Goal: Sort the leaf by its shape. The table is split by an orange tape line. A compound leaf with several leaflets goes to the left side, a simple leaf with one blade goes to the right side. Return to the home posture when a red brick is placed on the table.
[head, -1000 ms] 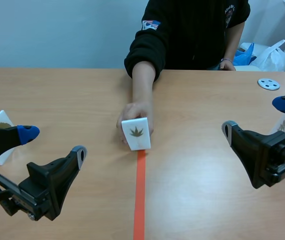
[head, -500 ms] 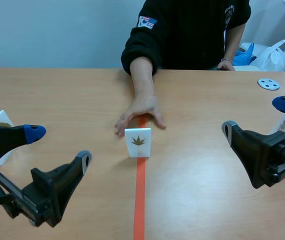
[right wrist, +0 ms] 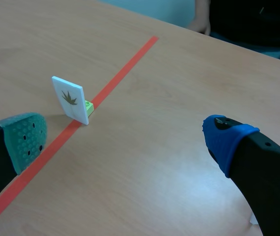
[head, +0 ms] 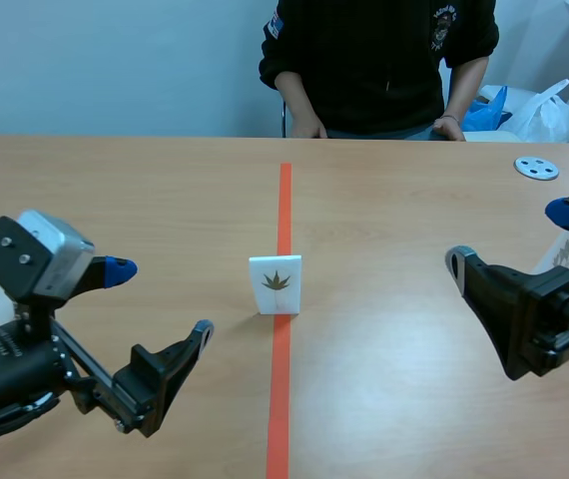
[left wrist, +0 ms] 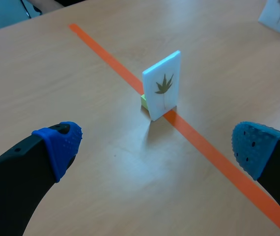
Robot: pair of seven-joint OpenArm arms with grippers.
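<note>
Bright, even light; soft glare on the table (left wrist: 130,169), perhaps from overhead lamps.

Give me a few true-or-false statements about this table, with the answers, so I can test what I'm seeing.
1. The leaf card stands upright on the orange tape line. True.
2. The left gripper is shut on the card. False: it is open and apart from the card.
3. The right gripper is open and holds nothing. True.
4. The person's hand is holding the card. False: it rests at the far edge of the table, well away from the card.
</note>
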